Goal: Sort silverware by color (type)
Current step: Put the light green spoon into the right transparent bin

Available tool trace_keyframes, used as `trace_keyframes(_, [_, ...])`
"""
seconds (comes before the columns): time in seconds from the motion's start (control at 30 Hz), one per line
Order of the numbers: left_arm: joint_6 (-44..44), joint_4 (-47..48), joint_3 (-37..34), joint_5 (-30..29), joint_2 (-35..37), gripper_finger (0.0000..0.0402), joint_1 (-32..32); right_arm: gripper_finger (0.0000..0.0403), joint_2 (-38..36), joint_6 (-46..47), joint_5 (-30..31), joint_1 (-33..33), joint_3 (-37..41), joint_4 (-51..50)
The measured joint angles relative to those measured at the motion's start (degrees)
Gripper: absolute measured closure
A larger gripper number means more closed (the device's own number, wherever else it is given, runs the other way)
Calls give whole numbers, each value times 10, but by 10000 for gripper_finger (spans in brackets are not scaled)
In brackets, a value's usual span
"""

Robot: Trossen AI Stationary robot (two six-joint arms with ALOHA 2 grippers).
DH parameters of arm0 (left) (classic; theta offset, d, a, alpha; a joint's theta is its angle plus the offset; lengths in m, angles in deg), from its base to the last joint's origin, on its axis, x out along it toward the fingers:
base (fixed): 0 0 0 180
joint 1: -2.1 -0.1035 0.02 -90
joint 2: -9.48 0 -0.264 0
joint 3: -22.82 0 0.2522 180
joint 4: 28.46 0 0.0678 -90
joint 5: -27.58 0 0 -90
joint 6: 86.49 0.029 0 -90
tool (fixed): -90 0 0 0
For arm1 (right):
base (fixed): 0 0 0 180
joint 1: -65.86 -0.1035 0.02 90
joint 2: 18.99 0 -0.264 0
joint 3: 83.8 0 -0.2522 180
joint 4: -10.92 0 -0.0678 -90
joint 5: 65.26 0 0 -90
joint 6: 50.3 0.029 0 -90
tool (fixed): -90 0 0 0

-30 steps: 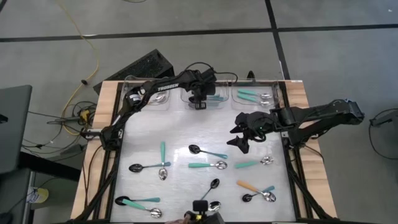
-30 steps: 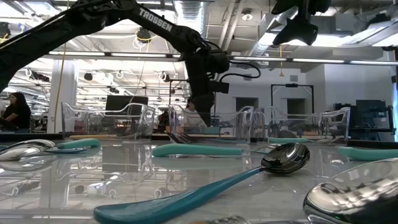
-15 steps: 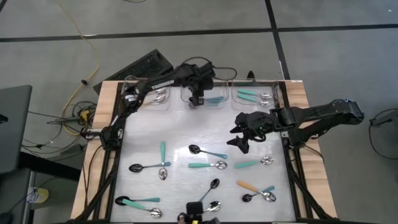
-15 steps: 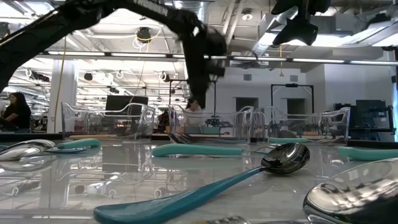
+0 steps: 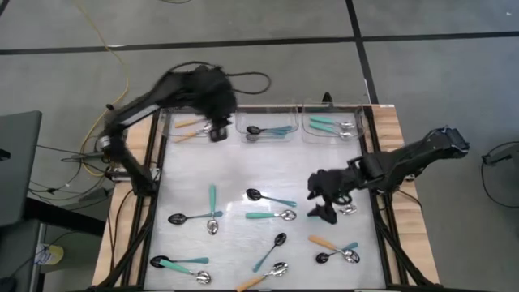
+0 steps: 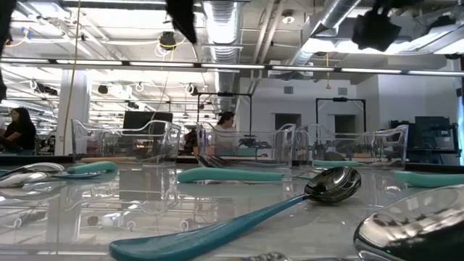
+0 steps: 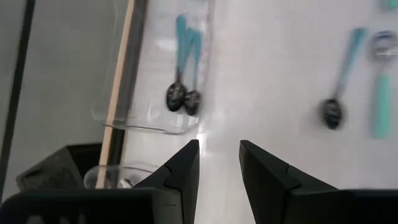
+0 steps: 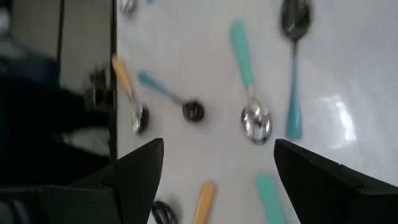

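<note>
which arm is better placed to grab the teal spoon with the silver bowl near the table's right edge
Right. The right gripper hangs open just beside that teal spoon, almost over its handle. The left gripper is open too, but far off at the back by the clear bins.

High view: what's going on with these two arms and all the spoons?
Spoon sorting, partway through. The left gripper, fingers slightly apart and empty, is above the far-left clear bin, which holds orange-handled spoons. The middle bin holds black-bowled teal spoons; the right bin holds silver-bowled teal ones. The right gripper, wide open and empty, hangs over a silver teal spoon on the table. About a dozen spoons remain loose.
</note>
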Motion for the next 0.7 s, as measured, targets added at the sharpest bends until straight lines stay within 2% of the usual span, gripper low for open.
trace_keyframes(0.17, [-34, -74, -156, 1, 155, 301, 39, 76, 41, -46, 0, -50, 0, 6])
trace_keyframes(0.4, [-107, -200, -403, 15, 352, 301, 98, 76, 106, -41, -12, -84, 1, 30])
trace_keyframes(0.57, [-179, -307, -532, 31, 444, 301, 138, 76, 139, -41, -13, -97, 1, -38])
trace_keyframes(0.7, [-221, -387, -594, 30, 467, 301, 156, 76, 149, -68, -9, -94, 1, -124])
